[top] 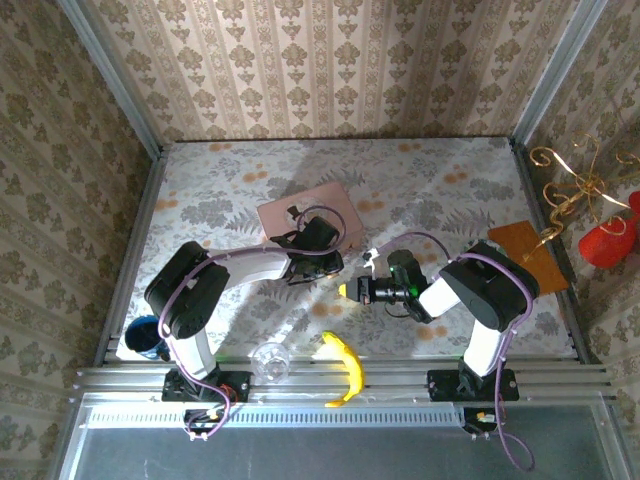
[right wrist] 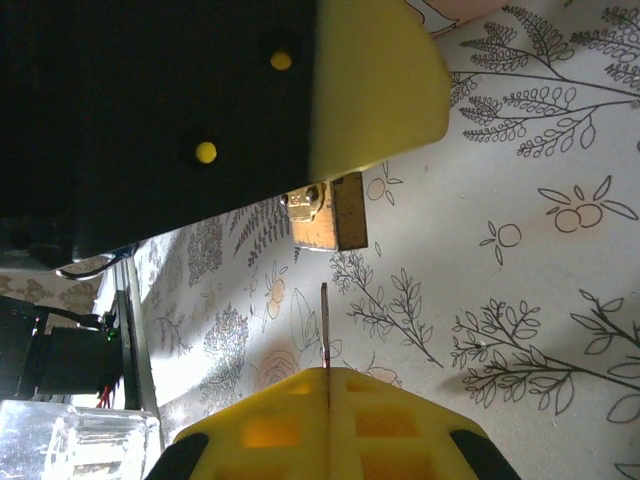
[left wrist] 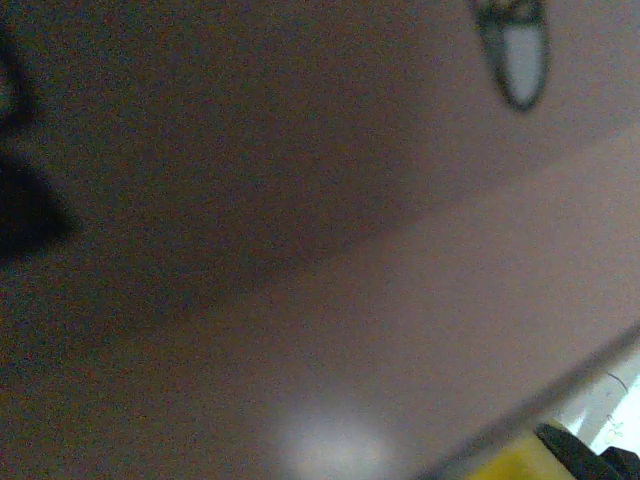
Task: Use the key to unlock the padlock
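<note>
Right wrist | step: aligning key point(right wrist: 324, 322) with padlock point(right wrist: 326, 214) | left claw point(right wrist: 335, 165) clamps padlock above tabletop point(right wrist: 520, 300) | right claw point(right wrist: 328, 382) pinches key, tip just short of padlock, not touching | next: likely steady, straight push in, then turn

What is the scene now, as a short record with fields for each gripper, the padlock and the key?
left gripper: seems to hold the small brass padlock
right gripper: shut on the thin grey metal key
key: blade points at the padlock, gap between, not inserted
other: pink rectangular tin beside the left gripper
</note>
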Controlling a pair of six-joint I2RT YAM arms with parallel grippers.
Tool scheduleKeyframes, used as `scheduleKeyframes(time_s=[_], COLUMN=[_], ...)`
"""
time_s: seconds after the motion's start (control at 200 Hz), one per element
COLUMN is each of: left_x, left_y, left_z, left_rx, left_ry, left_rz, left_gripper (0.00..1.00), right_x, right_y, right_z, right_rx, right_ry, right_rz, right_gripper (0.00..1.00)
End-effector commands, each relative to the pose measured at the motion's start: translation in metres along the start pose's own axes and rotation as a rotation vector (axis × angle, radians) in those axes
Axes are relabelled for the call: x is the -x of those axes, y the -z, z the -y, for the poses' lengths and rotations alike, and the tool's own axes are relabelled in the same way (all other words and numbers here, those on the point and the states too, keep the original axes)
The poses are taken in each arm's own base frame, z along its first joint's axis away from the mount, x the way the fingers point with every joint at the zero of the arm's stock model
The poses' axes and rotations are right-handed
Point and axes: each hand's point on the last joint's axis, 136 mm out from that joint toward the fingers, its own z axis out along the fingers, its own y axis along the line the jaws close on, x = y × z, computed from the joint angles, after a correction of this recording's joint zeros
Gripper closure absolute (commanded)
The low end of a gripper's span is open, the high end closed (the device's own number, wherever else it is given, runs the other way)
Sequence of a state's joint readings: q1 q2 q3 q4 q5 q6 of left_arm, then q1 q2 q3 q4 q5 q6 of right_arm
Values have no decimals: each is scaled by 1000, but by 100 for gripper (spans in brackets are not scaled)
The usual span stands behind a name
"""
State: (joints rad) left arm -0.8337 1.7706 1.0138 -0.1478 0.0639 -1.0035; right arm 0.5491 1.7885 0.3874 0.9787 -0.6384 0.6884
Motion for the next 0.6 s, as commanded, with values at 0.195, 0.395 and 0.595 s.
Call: scheduleKeyframes(time_s=[0.195,0.395,0.595], left_x=[19,18,16], left_y=[19,16,15], left_z=[26,25,25], left_rx=[-130,-141,-149], left_ry=[47,75,89], left_rz=[59,48,44], left_gripper=[95,97,97], right_x=[12,16,19], right_y=[1,4,6], right_z=[-8,-6,-4], right_rx=[7,-14,-36], right_ry=[52,60,63], right_rz=[39,70,91], right_gripper=[100,100,100])
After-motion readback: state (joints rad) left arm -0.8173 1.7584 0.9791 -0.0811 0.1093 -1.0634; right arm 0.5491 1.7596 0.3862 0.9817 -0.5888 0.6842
